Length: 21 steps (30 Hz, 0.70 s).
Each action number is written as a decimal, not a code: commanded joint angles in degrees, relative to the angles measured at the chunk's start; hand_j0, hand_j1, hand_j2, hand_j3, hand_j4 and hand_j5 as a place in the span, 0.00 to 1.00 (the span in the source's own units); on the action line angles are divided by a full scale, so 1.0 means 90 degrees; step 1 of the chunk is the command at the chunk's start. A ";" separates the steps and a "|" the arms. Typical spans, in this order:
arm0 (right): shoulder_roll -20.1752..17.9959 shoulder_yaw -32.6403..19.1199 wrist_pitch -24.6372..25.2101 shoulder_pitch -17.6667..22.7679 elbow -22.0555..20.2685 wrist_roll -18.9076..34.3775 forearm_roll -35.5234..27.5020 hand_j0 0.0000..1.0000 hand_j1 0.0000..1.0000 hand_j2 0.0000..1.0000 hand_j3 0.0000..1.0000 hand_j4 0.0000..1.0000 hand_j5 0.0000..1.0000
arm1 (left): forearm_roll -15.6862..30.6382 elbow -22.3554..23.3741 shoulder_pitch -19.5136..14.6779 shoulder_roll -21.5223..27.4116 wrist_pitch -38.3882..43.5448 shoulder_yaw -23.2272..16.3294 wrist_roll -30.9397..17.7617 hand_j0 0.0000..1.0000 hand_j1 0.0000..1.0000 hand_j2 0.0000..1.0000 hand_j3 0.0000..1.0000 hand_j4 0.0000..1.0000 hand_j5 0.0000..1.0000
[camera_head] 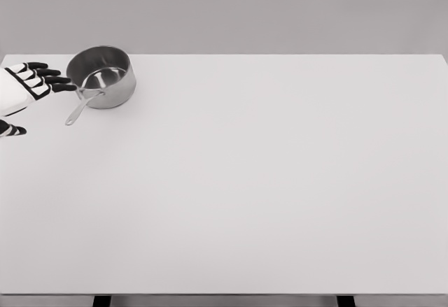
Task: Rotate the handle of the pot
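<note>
1. Pot (102,76) stands at the far left of the table (266,181), its handle (82,107) pointing toward the near left.
2. Left hand (28,87) reaches in from the left edge, fingers (57,80) stretched out and released (tips just beside the rim), holding nothing.
3. Round, shiny steel; the tabletop is plain white.

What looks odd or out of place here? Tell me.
Nothing stands out. The steel pot sits upright and empty at the table's far left, its handle pointing toward the near left. The left hand hovers beside it, fingers spread. No spill or damage shows.
</note>
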 commanded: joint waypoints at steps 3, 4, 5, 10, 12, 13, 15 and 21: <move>0.0000 -0.0003 -0.0006 0.0000 -0.0009 -0.0062 -0.0012 1.00 1.00 1.00 1.00 1.00 1.00 | 0.0032 -0.0002 -0.0010 0.0016 0.0013 0.0003 0.0003 1.00 1.00 1.00 1.00 1.00 1.00; 0.0000 -0.0022 -0.0006 -0.0010 -0.0039 -0.0052 -0.0012 1.00 1.00 1.00 1.00 1.00 1.00 | 0.0032 -0.0002 -0.0010 0.0016 0.0013 -0.0006 0.0003 1.00 1.00 1.00 1.00 1.00 1.00; 0.0000 -0.0012 0.0004 -0.0010 -0.0039 -0.0033 -0.0021 1.00 1.00 1.00 1.00 1.00 1.00 | 0.0042 -0.0012 0.0000 0.0016 0.0013 -0.0007 0.0003 1.00 1.00 1.00 1.00 1.00 1.00; 0.0000 -0.0012 0.0004 0.0000 -0.0019 -0.0023 -0.0012 1.00 1.00 1.00 1.00 1.00 1.00 | -0.0027 -0.0002 -0.0672 -0.0413 0.0013 -0.0260 0.0003 1.00 1.00 1.00 1.00 1.00 1.00; 0.0000 -0.0022 0.0004 -0.0010 -0.0009 -0.0023 -0.0012 1.00 1.00 1.00 1.00 1.00 1.00 | -0.0183 0.0017 -0.1444 -0.0726 0.0013 -0.1080 0.0003 1.00 1.00 1.00 1.00 1.00 1.00; 0.0000 -0.0022 0.0004 -0.0010 -0.0009 -0.0023 -0.0012 1.00 1.00 1.00 1.00 1.00 1.00 | -0.0251 0.0027 -0.1552 -0.0823 0.0013 -0.1256 0.0003 1.00 1.00 1.00 1.00 1.00 1.00; 0.0000 -0.0012 0.0004 -0.0010 -0.0009 -0.0023 -0.0012 1.00 1.00 1.00 1.00 1.00 1.00 | -0.0524 0.0027 -0.1689 -0.1331 0.0013 -0.1598 0.0003 1.00 1.00 1.00 1.00 1.00 1.00; 0.0000 -0.0012 0.0004 -0.0010 -0.0009 -0.0023 -0.0012 1.00 1.00 1.00 1.00 1.00 1.00 | -0.1227 0.0115 -0.2070 -0.2015 0.0013 -0.2047 0.0003 1.00 1.00 1.00 1.00 1.00 1.00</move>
